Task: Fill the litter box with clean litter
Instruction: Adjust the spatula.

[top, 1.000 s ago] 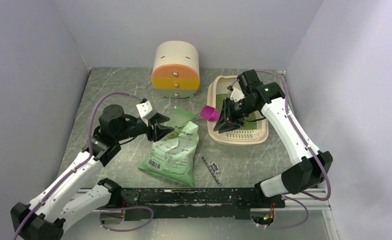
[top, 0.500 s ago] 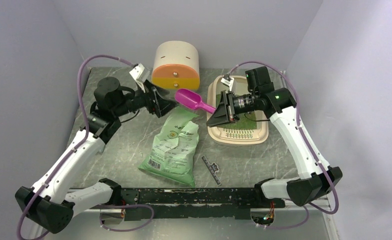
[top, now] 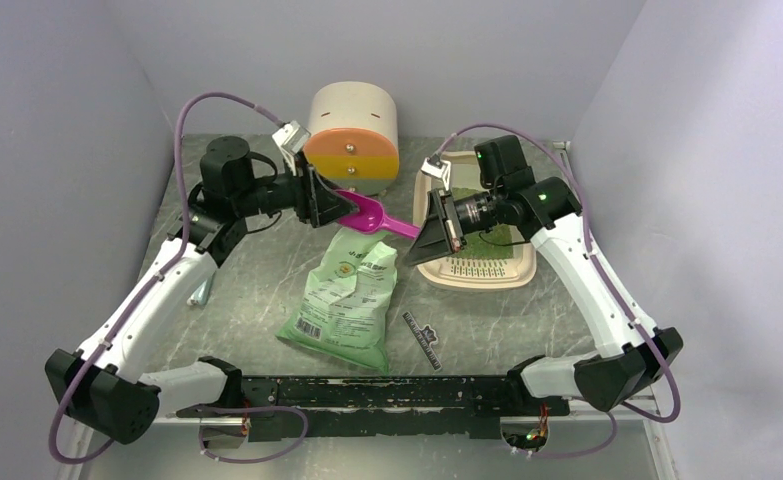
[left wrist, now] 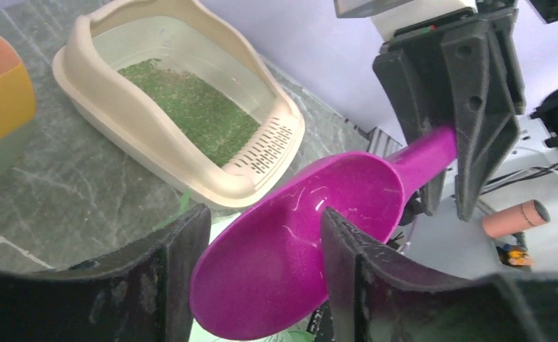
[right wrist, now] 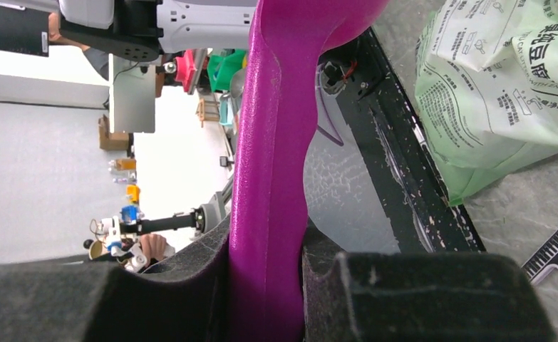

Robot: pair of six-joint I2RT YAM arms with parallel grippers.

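Handover, by our reading. Mid-table, above the far end of the green printed plastic bag (top: pixel 347 300), the magenta plastic scoop (top: pixel 375 216) hangs in the air with its bowl empty. The right gripper (right wrist: pixel 267 285) pinches the handle flat between its pads. The left gripper (left wrist: pixel 261 222) stands spread about the bowl end; we cannot tell whether either finger touches it. Beyond, to the right, the beige plastic litter box (left wrist: pixel 76 71) sits on the grey marbled table (top: pixel 257 290). Light-green granular litter (left wrist: pixel 190 107) lies thin over part of its floor, so filling looks far from done to us.

To do this well, we judge:
- The left claw should close squarely on the bowl's sides or neck, not on the sloping lip where it may slip.
- The right claw should let go only once that hold is firm.
- The scoop should stay level and clear of the bag.

Writing:
- The black ruler-like strip (top: pixel 423 341), nearest the bases, carries white ticks and lettering too small to read.
- The bag shows a barcode, a round emblem and large Chinese characters; the fine print is illegible.
- The round beige-and-orange drawer unit (top: pixel 352 135) at the back shows no writing.
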